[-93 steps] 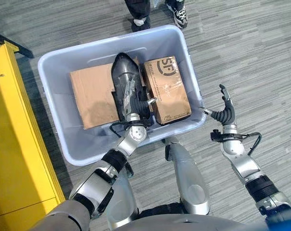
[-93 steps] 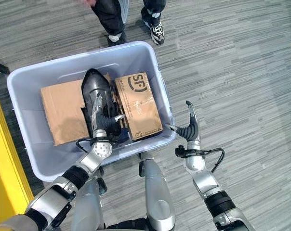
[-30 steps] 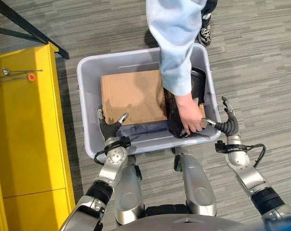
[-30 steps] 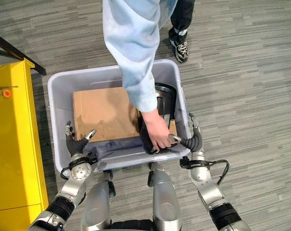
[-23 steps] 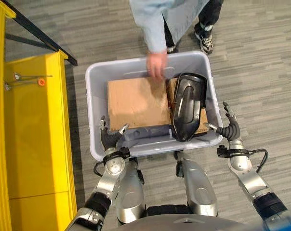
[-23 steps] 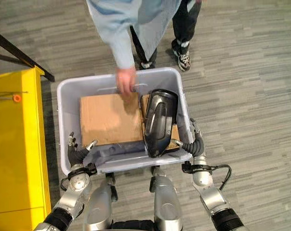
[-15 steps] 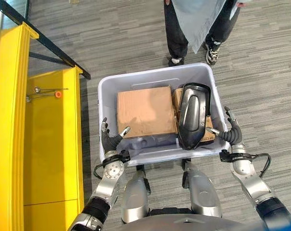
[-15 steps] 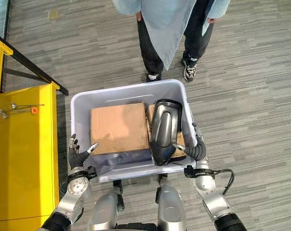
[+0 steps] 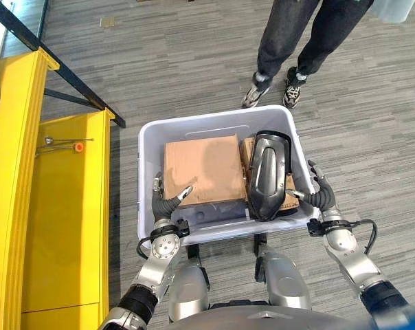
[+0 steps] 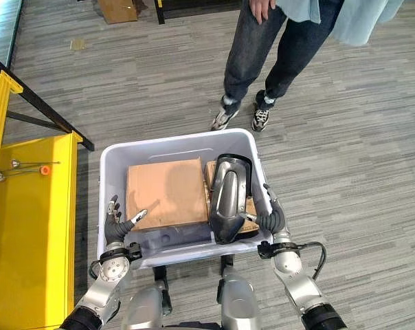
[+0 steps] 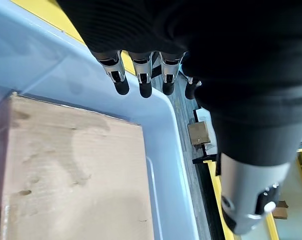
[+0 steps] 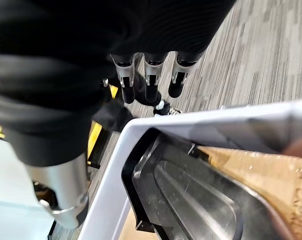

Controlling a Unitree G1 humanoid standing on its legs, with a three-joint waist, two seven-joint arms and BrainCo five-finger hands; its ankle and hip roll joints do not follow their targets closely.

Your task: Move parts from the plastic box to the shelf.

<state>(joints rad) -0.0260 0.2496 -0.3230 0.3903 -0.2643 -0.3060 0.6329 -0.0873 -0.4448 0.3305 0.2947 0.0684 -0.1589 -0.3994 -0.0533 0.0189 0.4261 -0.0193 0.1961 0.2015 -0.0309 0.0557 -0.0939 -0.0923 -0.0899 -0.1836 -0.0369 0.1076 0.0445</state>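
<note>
Black moulded part point(image 9: 268, 175) along plastic box's point(image 9: 147, 148) right wall, over cardboard: likely stiff, light, slick; best gripped at rim. Left hand point(image 9: 165, 203), right hand point(image 9: 320, 196) open, empty.

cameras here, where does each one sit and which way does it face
Left eye view: on the head, looking down at the plastic box; both arms show.
Right eye view: beside it, same scene, a person's legs beyond.
Left wrist view: along the left hand over the cardboard box.
Right wrist view: along the right hand over the black part.
All four share the plastic box.
</note>
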